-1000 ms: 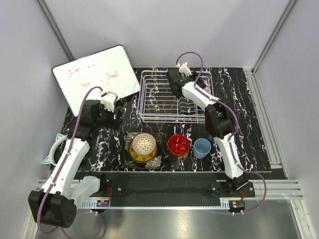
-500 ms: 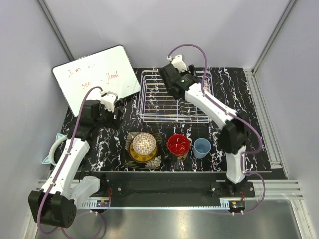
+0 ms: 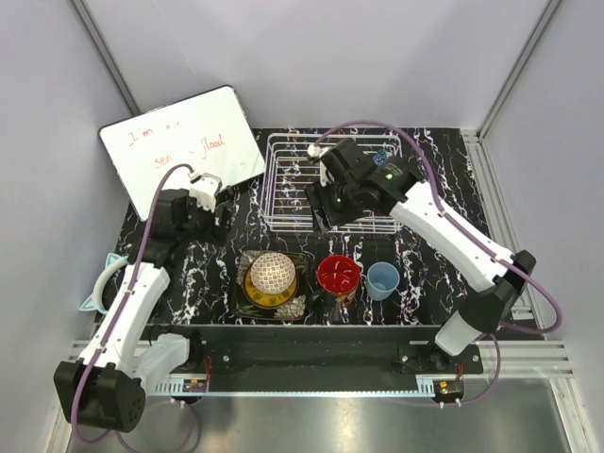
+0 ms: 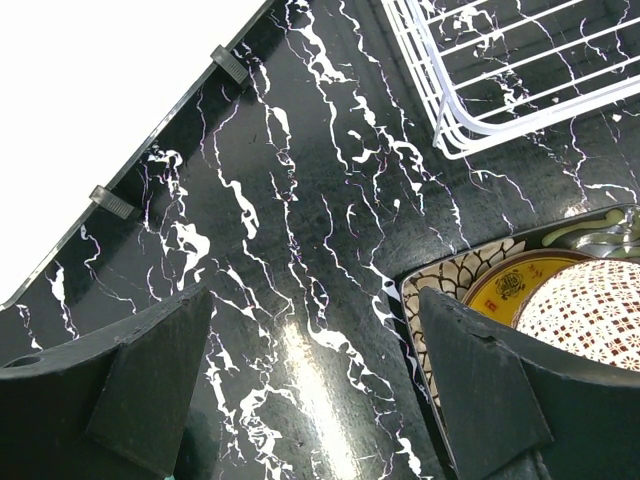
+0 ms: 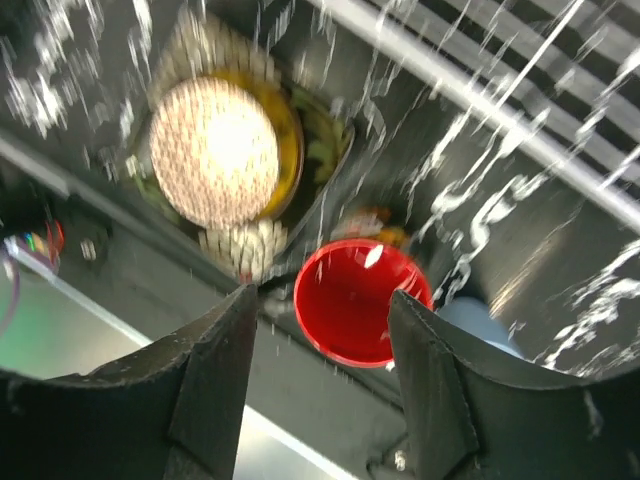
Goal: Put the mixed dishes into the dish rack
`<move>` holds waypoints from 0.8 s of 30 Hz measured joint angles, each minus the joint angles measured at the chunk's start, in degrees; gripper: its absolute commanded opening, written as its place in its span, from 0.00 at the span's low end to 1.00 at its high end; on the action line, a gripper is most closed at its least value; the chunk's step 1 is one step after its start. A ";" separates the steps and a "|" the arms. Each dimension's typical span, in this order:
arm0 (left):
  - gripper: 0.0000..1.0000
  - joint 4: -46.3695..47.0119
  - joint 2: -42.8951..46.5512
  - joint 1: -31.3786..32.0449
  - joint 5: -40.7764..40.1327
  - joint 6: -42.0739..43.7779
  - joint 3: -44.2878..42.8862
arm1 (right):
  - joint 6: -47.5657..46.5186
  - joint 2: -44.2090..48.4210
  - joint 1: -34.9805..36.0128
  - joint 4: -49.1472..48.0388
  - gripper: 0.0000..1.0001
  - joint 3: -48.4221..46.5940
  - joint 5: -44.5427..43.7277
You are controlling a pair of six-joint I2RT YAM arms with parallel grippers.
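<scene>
My right gripper (image 5: 322, 300) hangs partly open and empty, touching nothing. Its dark fingers (image 5: 215, 380) frame the red bowl (image 5: 350, 312) on the tabletop (image 3: 444, 189) below. The wrist view is blurred. Something orange shows just behind the bowl, too smeared to name. From above, this gripper sits over the near rail of the dish rack (image 3: 266, 184), a white wire basket at the back centre of the tabletop. I can make out a blue-patterned dish in the back right of the rack.

My left gripper (image 4: 315, 298) is spread wide, also with nothing between its fingers. It is poised above bare black marble, left of the rack's near corner.

The other dishes wait in a row along the near edge, outside the rack. A patterned bowl (image 4: 590, 310) lies upside down on a yellow-and-dark plate (image 4: 505, 290), and both sit in a floral dish (image 4: 445, 280). The red bowl stands just to the right of that stack. A pale blue cup (image 3: 382, 280) stands upright beside the bowl.

A white writing board (image 3: 184, 142) with red scrawl leans at the back left corner. Teal headphones (image 3: 102, 288) lie off the tabletop's left edge, beside my left arm. Plain grey walls (image 3: 311, 57) close in the cell on three sides.
</scene>
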State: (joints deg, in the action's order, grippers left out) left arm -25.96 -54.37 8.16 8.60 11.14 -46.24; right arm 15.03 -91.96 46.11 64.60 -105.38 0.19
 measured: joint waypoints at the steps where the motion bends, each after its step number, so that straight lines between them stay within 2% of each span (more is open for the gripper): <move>1: 0.89 0.02 0.02 0.00 0.00 0.00 -0.02 | -0.28 -0.50 0.00 0.37 0.61 1.27 1.49; 7: 0.89 0.07 0.00 -0.37 0.00 0.00 0.00 | -1.77 -5.90 0.00 1.70 0.58 4.59 7.45; 15: 0.89 0.59 -0.22 -0.42 0.13 0.00 -0.02 | -4.04 -16.26 0.00 0.61 0.58 1.36 12.87; 24: 0.89 0.85 -0.22 -0.42 0.13 0.02 -0.02 | -6.49 -20.96 0.02 -2.36 0.57 0.81 17.86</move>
State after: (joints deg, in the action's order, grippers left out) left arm -25.10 -54.59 7.75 8.73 11.16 -46.26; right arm 8.54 -112.92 46.13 62.24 -104.57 18.04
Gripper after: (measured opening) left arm 0.890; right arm 0.580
